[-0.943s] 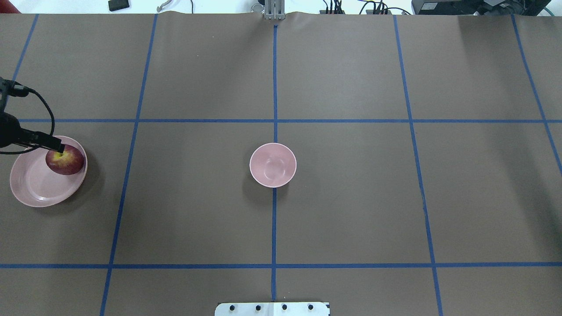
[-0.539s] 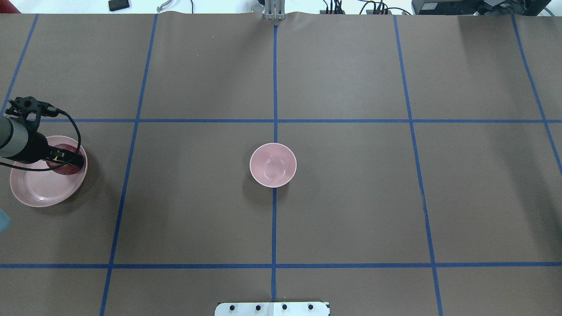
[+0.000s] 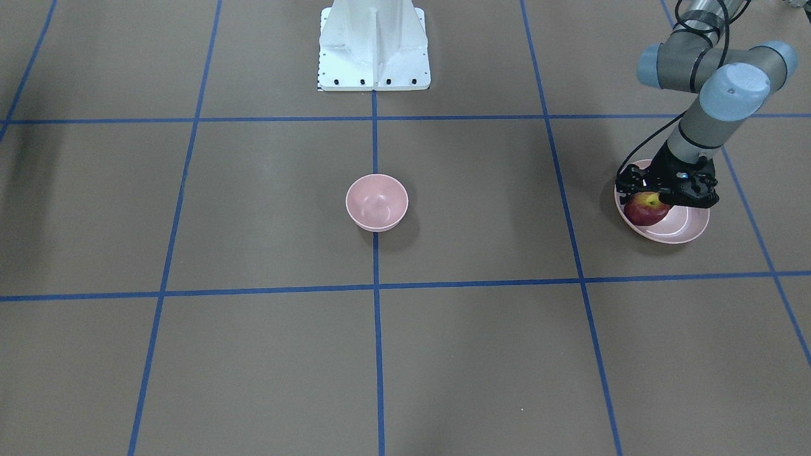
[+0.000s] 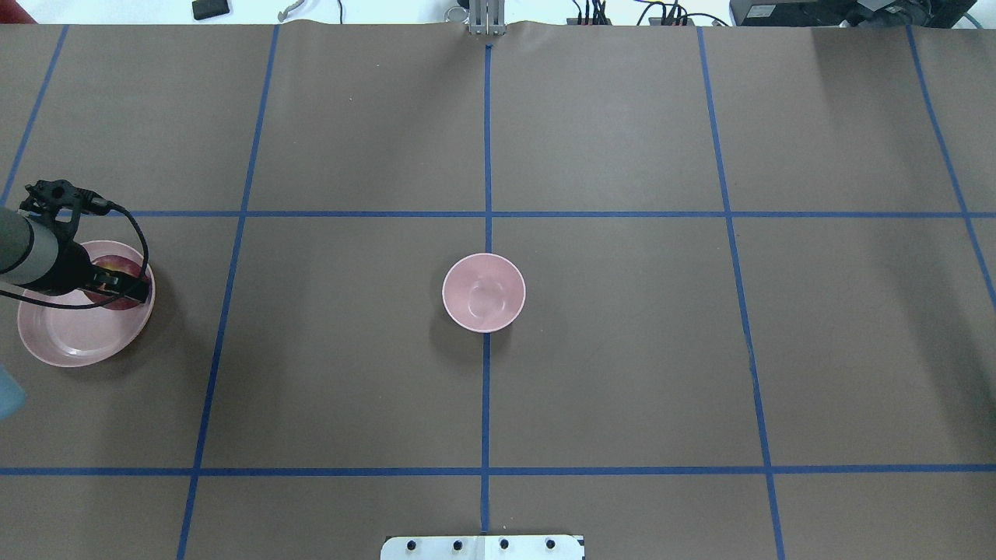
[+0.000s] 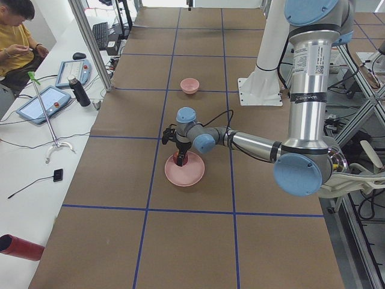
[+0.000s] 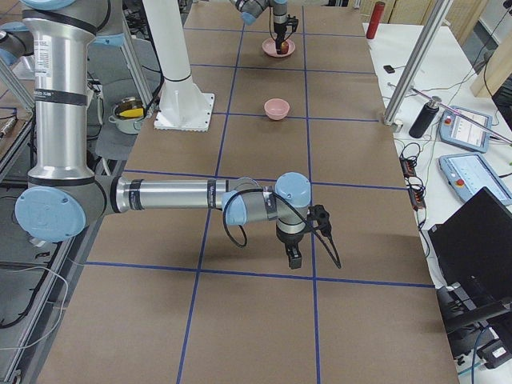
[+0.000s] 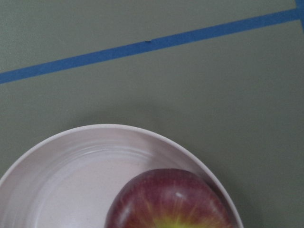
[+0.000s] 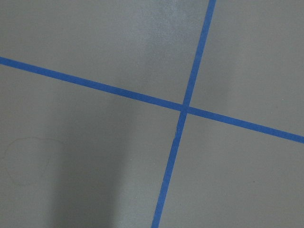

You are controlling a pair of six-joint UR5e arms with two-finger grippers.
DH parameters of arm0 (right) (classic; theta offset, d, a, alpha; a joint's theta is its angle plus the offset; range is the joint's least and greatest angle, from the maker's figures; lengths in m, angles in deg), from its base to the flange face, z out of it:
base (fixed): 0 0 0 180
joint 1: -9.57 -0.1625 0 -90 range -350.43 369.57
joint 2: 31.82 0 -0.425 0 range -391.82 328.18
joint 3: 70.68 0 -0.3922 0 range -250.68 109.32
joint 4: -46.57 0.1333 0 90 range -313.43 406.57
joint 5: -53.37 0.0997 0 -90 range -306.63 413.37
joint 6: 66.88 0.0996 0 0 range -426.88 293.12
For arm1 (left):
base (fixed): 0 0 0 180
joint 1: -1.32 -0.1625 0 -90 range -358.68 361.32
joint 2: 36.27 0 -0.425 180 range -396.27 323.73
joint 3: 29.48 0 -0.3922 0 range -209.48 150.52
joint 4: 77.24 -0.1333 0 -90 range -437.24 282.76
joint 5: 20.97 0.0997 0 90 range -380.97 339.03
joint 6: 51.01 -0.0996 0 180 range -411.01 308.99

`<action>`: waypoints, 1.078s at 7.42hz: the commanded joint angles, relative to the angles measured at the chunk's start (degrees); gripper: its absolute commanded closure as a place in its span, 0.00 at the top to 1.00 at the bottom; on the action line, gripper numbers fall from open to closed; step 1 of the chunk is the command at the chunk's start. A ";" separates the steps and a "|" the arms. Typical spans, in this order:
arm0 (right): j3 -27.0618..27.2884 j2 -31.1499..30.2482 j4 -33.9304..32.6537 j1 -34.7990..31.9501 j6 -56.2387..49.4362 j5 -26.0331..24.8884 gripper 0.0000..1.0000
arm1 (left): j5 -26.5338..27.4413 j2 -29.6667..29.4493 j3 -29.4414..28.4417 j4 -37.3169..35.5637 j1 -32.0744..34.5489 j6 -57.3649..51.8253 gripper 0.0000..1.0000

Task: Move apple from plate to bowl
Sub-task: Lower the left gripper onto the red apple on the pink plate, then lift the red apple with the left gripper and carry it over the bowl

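Observation:
The dark red apple (image 3: 645, 210) lies at the edge of the pale pink plate (image 3: 687, 228) nearest the bowl, at the table's left end. In the overhead view my left gripper (image 4: 118, 285) hangs right over the apple (image 4: 117, 269) on the plate (image 4: 70, 334) and looks open, holding nothing. The left wrist view shows the apple (image 7: 171, 199) close below, with no fingers in frame. The small deep pink bowl (image 4: 483, 292) stands empty at the table's centre. My right gripper (image 6: 294, 260) shows only in the exterior right view, low over bare table; I cannot tell whether it is open or shut.
The robot's white base (image 3: 374, 44) stands at the table's near edge. Blue tape lines (image 8: 183, 109) grid the brown table. A bench with tablets (image 5: 45, 102) and a seated operator (image 5: 15, 36) runs along the far side.
My left gripper came down lower over the apple, moving only a little sideways. The apple, plate and bowl have not moved.

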 commanded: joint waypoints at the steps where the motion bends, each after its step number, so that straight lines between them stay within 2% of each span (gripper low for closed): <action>1: 0.16 0.09 0.00 0.01 0.10 0.00 1.00 | -0.10 -0.56 0.03 0.00 0.00 -0.10 0.62; 3: 0.16 0.18 0.00 0.01 0.18 0.00 1.00 | -0.28 -0.29 0.64 -0.09 0.35 -0.45 0.14; 4: 0.16 0.18 0.00 0.01 0.18 0.00 1.00 | -0.89 -0.38 1.08 -0.17 2.00 -2.10 0.07; 5: 0.16 0.18 0.00 0.01 0.27 0.00 1.00 | -3.85 -0.90 1.87 -2.44 4.46 -2.21 0.04; 6: 0.16 0.10 0.00 0.01 0.27 0.00 1.00 | -4.23 -4.65 3.88 -8.46 4.92 -2.12 0.02; 8: -0.19 0.10 0.00 0.01 0.36 0.00 1.00 | -3.62 -17.54 6.80 -27.34 4.31 1.28 0.02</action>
